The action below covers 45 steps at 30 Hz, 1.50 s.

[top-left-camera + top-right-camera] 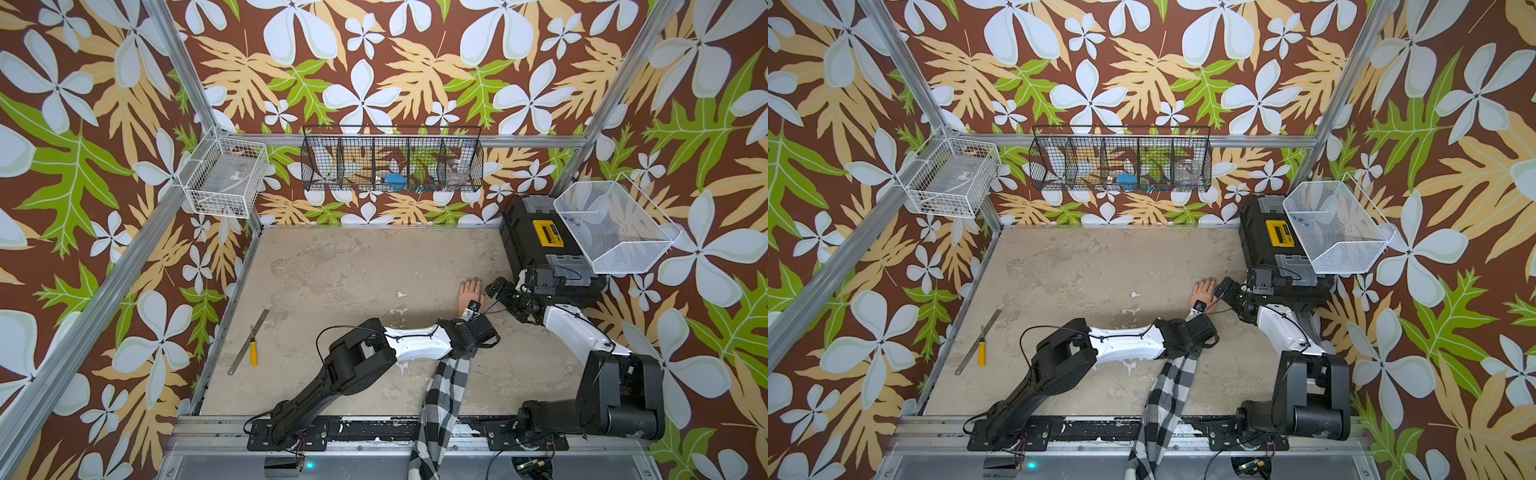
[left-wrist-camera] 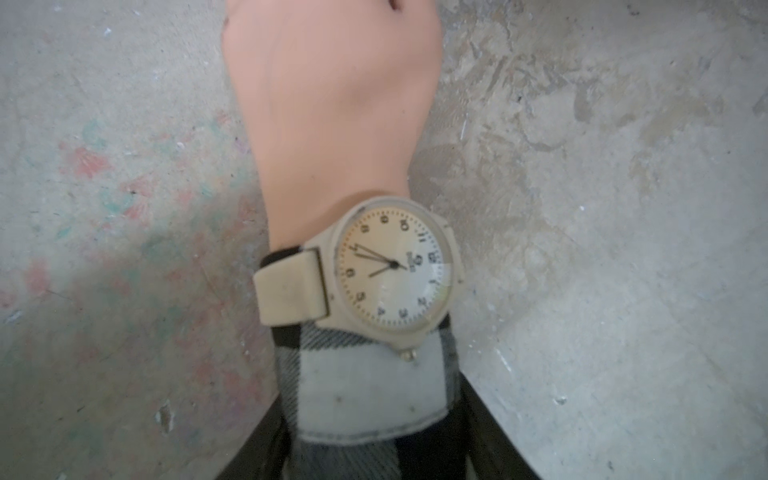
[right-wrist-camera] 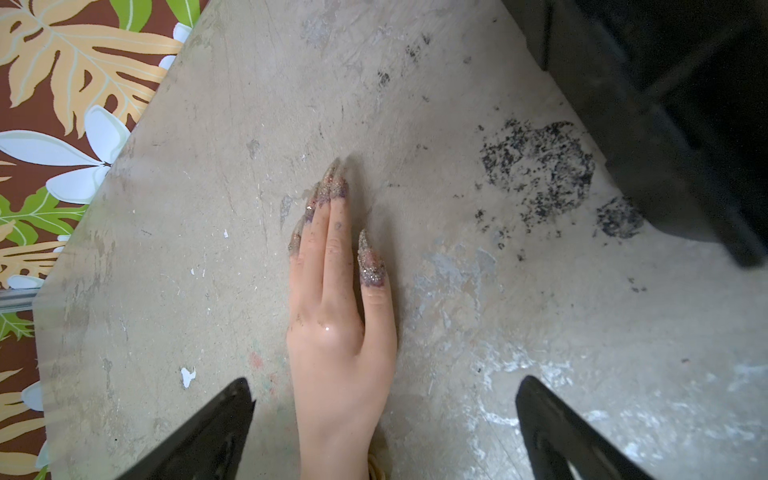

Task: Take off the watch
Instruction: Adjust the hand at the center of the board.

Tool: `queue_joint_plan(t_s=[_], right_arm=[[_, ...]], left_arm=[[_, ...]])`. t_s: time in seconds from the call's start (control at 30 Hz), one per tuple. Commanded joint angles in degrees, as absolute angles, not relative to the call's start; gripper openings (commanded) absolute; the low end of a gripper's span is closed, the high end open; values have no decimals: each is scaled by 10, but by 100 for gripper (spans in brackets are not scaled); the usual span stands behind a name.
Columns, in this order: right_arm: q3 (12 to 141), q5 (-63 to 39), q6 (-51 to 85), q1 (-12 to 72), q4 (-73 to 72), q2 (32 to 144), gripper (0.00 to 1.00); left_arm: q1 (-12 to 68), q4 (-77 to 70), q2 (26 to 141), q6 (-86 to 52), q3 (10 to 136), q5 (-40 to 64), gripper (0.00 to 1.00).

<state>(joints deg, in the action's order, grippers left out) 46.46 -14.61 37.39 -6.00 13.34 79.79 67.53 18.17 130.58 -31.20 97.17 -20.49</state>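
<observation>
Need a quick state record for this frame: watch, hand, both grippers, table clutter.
watch: on the mannequin hand's wrist, strap round it, face up
mannequin hand: palm down on table, checked sleeve behind watch
left gripper: shut on the sleeve, just behind watch
right gripper: open, pointed at the hand, not touching
clutter: ruler and yellow-handled tool side by side, far from hand

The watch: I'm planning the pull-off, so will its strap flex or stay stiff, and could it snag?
The watch has a strap hugging the mannequin wrist, so it probably bends easily and looks matte, likely grippy rather than slippery. Its case overlaps the checked sleeve, so it may drag cloth. Being slim, it is probably light.
</observation>
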Motion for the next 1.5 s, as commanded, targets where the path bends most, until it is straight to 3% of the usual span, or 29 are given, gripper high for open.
queue_joint_plan(t_s=[0.0,0.2,0.3,0.53,0.87,1.47], right_arm=[[463,-137,368,-60,137,794,100],[458,-144,366,-60,133,792,100],[457,-167,366,-60,122,793,100],[428,-241,382,-60,72,790,100],[356,-419,447,-47,-111,821,95],[371,-423,533,46,-230,879,88]], left_arm=[[671,181,1308,-308,965,-196,36],[667,161,1286,-309,943,-198,16],[662,153,1267,-311,928,-199,12],[640,134,1219,-322,882,-196,11],[630,97,1149,-327,815,-188,10],[629,62,1097,-358,755,-158,9]])
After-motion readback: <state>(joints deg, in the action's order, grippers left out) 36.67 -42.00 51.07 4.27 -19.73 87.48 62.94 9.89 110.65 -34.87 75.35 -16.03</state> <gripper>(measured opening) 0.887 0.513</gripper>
